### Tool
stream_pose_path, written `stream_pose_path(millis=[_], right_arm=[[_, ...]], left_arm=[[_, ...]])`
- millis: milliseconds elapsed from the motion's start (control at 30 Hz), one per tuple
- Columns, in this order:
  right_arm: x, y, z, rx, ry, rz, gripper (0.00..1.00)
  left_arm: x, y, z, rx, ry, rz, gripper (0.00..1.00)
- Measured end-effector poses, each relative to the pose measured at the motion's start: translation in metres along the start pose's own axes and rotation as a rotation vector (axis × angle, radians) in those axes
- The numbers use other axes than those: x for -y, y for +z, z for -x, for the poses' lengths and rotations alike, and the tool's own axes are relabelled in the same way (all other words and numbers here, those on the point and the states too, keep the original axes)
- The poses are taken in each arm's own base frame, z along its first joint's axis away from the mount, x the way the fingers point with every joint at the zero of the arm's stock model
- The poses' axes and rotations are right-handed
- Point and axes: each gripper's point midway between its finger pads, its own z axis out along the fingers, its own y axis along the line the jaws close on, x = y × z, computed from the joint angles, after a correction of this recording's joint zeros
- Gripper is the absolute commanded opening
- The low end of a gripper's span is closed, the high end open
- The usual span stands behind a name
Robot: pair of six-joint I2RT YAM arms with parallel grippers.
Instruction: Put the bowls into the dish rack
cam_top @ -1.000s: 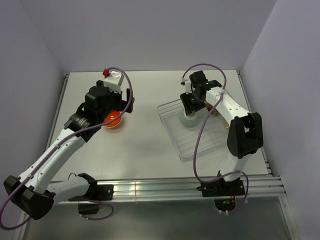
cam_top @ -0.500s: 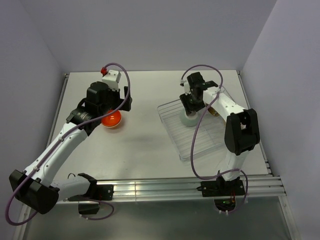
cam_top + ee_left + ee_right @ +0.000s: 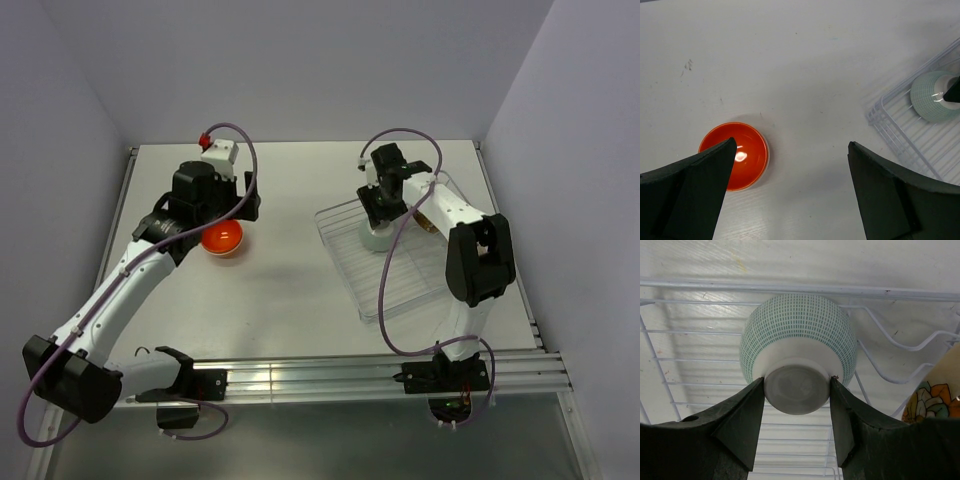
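An orange-red bowl [image 3: 223, 238] stands upright on the white table, at the lower left of the left wrist view [image 3: 735, 156]. My left gripper [image 3: 228, 215] hangs open above it, the left fingertip over the bowl's rim, nothing held [image 3: 791, 145]. My right gripper [image 3: 385, 205] is shut on the white foot of the pale mint green bowl [image 3: 797, 335], jaws on either side of the foot [image 3: 797, 390]. That bowl [image 3: 377, 237] is turned mouth-down toward the wires at the far left corner of the clear dish rack [image 3: 400, 285].
A cream bowl with a flower pattern [image 3: 935, 400] sits in the rack to the right of the mint bowl, mostly hidden behind the right arm in the top view. The rack's raised wire edge [image 3: 890, 122] lies to the right of the left gripper. Grey walls enclose the table.
The left arm has moved down and slightly left, uncovering more of the orange-red bowl. The right gripper with the mint green bowl has moved slightly down over the rack.
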Motion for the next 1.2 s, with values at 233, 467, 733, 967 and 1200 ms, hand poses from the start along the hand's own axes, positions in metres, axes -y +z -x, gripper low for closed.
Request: stream_pose_path(millis=[233,467,733,967,1200], right_arm=[[0.000,0.002,0.006,-0.001,0.003,-0.004,0.12],[0.000,0.003,0.008,-0.003,0.000,-0.009,0.40],[0.001,0.003,0.008,-0.004,-0.003,-0.019,0.61],[0.003,0.002,0.009,-0.005,-0.015,-0.035,0.56],[0.004,0.002,0.007,-0.012,-0.022,-0.044,0.68]], left_arm=[[-0.024,0.006,-0.018,-0.083,-0.030,0.040,1.00],[-0.058,0.004,-0.029,-0.133,-0.080,0.104,0.99],[-0.094,0.006,-0.047,-0.211,-0.137,0.158,1.00],[-0.112,0.004,-0.062,-0.272,-0.163,0.167,0.99],[-0.119,0.002,-0.062,-0.272,-0.167,0.165,1.00]])
